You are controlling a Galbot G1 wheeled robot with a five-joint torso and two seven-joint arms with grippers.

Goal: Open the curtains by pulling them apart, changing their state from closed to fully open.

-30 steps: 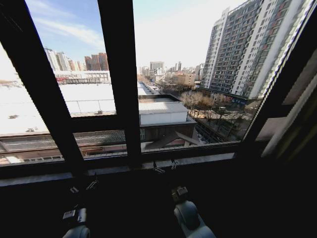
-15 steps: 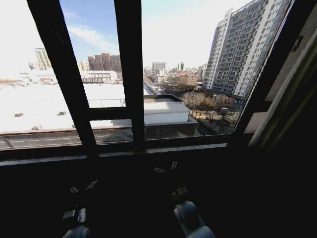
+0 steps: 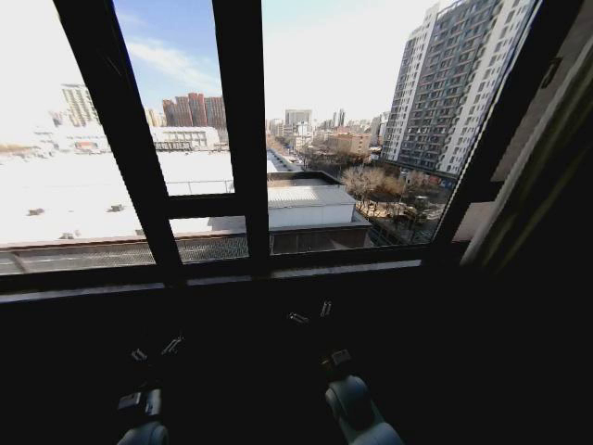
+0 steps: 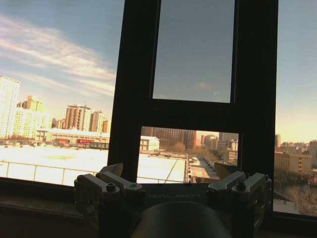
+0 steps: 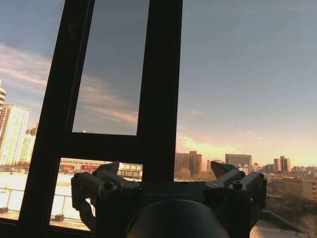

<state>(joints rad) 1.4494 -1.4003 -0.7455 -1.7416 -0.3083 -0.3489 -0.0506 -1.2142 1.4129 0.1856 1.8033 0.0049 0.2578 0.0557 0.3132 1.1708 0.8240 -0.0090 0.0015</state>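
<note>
Looking from the head: finds bare glass across the window (image 3: pixel 306 139), with no fabric ahead of the left gripper (image 3: pixel 155 350) or the right gripper (image 3: pixel 310 313); keeps both low beneath the sill, likely parked clear of the frame. Cannot tell whether the pale strip (image 3: pixel 519 176), well out beyond the right jaws, is the curtains gathered aside. From the left wrist: jaws spread, gripping nothing, facing a dark frame post (image 4: pixel 133 89). From the right wrist: likewise spread and empty, with free room ahead up to the frame.
</note>
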